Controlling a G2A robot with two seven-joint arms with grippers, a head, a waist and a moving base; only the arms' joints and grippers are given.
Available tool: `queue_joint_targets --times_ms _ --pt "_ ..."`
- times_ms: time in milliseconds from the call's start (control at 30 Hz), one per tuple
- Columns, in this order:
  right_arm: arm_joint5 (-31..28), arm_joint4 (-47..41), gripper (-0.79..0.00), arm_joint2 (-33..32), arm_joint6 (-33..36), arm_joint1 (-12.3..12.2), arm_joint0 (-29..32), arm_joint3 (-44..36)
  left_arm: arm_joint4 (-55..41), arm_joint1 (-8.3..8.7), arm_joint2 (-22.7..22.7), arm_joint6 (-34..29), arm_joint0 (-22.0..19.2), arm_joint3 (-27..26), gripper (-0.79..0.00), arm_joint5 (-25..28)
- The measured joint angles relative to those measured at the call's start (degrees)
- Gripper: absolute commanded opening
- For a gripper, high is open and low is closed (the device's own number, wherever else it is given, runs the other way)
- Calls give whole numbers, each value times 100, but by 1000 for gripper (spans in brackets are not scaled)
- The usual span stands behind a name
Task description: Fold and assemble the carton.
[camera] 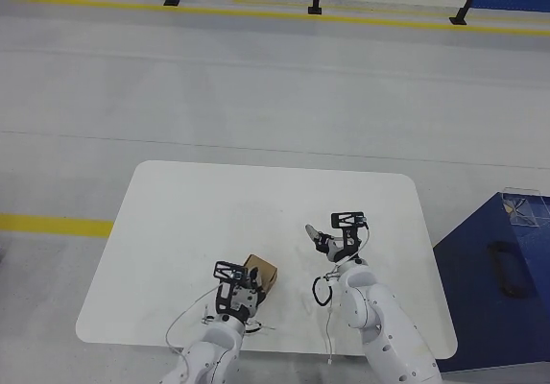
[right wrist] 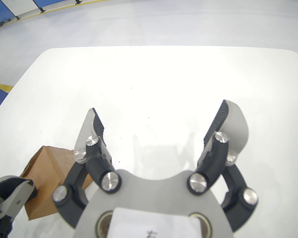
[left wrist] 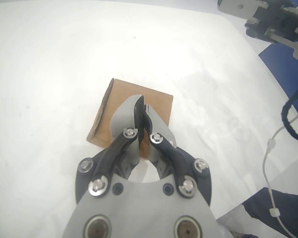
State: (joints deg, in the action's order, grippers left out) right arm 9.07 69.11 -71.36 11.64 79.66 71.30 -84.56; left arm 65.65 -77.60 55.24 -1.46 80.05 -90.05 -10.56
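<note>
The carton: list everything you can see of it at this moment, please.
The carton is a small piece of plain brown cardboard, folded into a boxy shape with a flat upper face and a darker, creased side. It sits on the white table near the robot's edge, ahead of the left arm. The left hand, shut, lies over its upper face; whether it pinches a flap or only presses cannot be told. The right hand, open, is apart from it, off to one side.
</note>
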Motion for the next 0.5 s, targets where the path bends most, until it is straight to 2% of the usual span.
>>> queue_joint_targets --times_ms 100,167,200,267,400,500 --pt "0 0 0 0 0 0 0 0 -159 49 214 732 375 -441 -785 363" --pt "0 0 0 0 0 0 0 0 -172 70 299 1160 546 -613 -394 503" --pt "0 0 0 0 0 0 0 0 -172 71 303 1263 551 -611 -782 502" --pt "0 0 -1 0 0 0 0 0 -169 70 296 1141 533 -587 -768 484" --pt "0 0 -1 0 0 0 0 0 -168 70 294 1072 529 -583 -503 480" --pt "0 0 0 0 0 0 0 0 -168 70 294 1076 530 -583 -411 481"
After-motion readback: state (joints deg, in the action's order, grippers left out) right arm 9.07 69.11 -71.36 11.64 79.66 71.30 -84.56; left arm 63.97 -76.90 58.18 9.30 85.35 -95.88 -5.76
